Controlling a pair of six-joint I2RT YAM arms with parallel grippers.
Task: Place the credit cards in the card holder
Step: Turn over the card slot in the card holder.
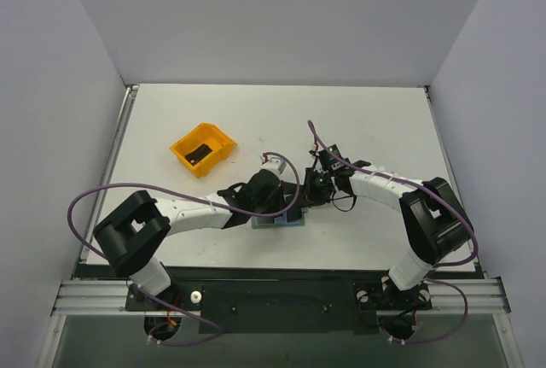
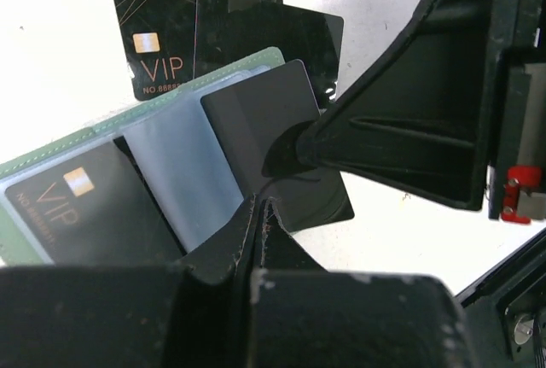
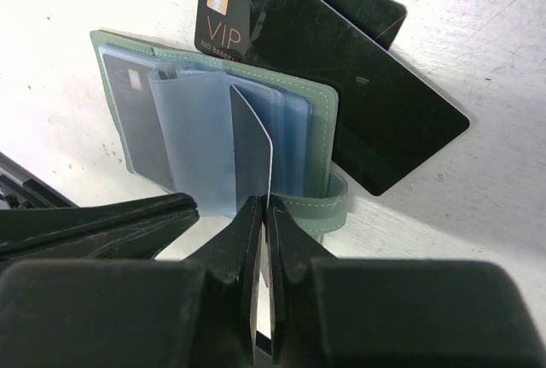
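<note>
**A:** Where is the holder?

**B:** The holder (image 3: pixel 329 120) lies open on the table (image 3: pixel 77 9), with its clear sleeves (image 3: pixel 192 129) fanned upward and both wrists close over it.

**A:** And the right fingers?

**B:** The right fingers (image 3: pixel 229 233) are clamped on a card (image 3: pixel 252 142). The card stands on edge among the sleeves, near the holder's middle fold.

**A:** The left fingers?

**B:** The left fingers (image 2: pixel 223 255) are pressed together, with their tips at the holder's near edge, right by the sleeves and the held card. I cannot tell whether they pinch anything.

**A:** Is anything already in the holder?

**B:** Yes, a stowed card (image 2: pixel 81 210) marked VIP sits in a sleeve on the holder's left side, seen from the left wrist.

**A:** What about the other cards?

**B:** The loose cards (image 3: pixel 384 120) rest on the table and overlap each other. They touch the holder's far edge, and one of them reads VIP.

**A:** Anything else?

**B:** An orange bin (image 1: pixel 182 148) sits well apart from the holder, toward the far left, with a black item (image 1: pixel 198 154) inside it.
</note>
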